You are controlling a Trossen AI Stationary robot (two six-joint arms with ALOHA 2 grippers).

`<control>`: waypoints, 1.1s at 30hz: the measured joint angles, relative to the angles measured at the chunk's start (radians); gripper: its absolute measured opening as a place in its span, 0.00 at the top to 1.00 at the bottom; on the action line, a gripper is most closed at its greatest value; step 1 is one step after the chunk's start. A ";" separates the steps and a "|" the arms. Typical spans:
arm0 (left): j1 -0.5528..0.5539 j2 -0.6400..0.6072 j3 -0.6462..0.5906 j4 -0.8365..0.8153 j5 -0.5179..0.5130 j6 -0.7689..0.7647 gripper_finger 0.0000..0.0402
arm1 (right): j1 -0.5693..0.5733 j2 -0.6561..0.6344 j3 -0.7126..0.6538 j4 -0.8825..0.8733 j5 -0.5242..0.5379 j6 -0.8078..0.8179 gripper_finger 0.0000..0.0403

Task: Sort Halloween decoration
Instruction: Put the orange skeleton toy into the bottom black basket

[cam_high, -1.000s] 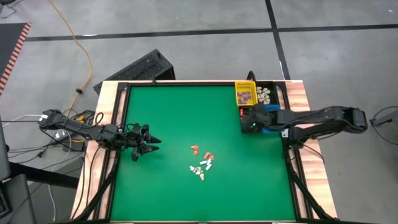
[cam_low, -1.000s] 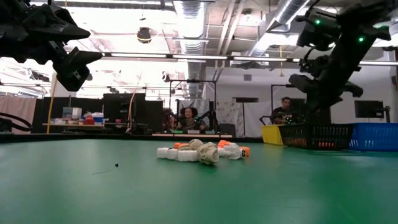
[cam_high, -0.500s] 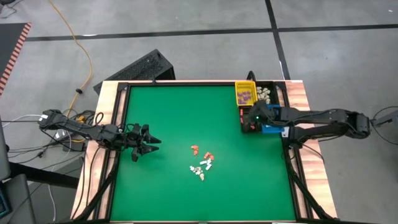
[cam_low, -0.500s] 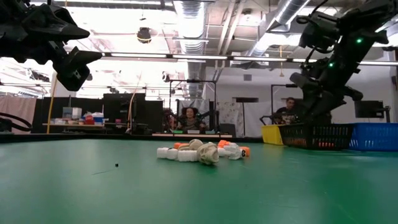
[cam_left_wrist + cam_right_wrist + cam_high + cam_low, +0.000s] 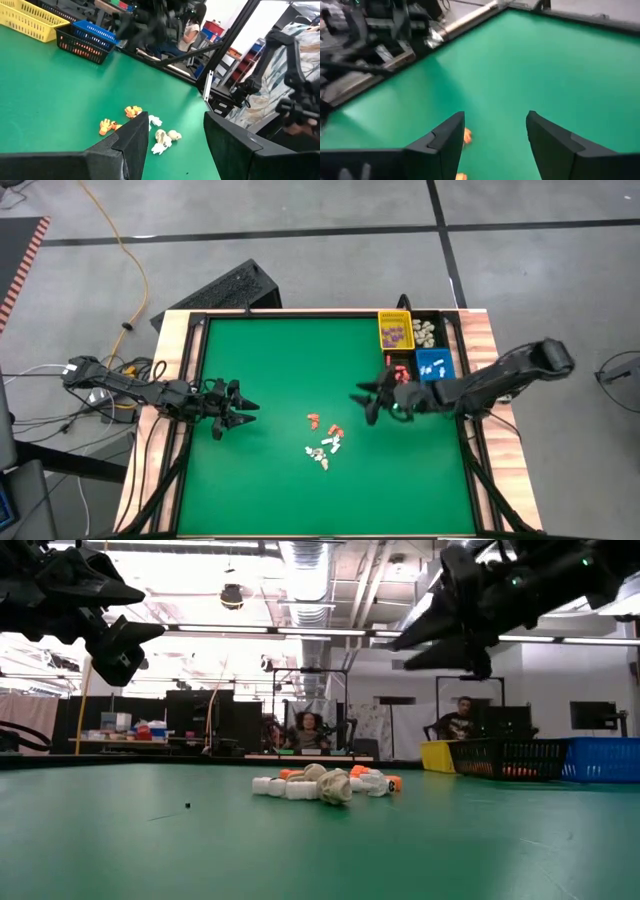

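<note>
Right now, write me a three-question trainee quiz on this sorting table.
1. True or false: the right gripper is open and empty above the green table.
2. Which bin holds orange-red trinkets? A yellow bin; B black bin; C blue bin.
3. Fill in: the unsorted trinket pile lies between the left gripper and the ____ gripper.

Key: 1 true; 2 B; 3 right.
</note>
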 joint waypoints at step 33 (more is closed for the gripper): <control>0.000 0.000 0.000 -0.013 -0.004 -0.014 0.55 | 0.270 0.621 0.204 0.066 0.345 0.205 0.43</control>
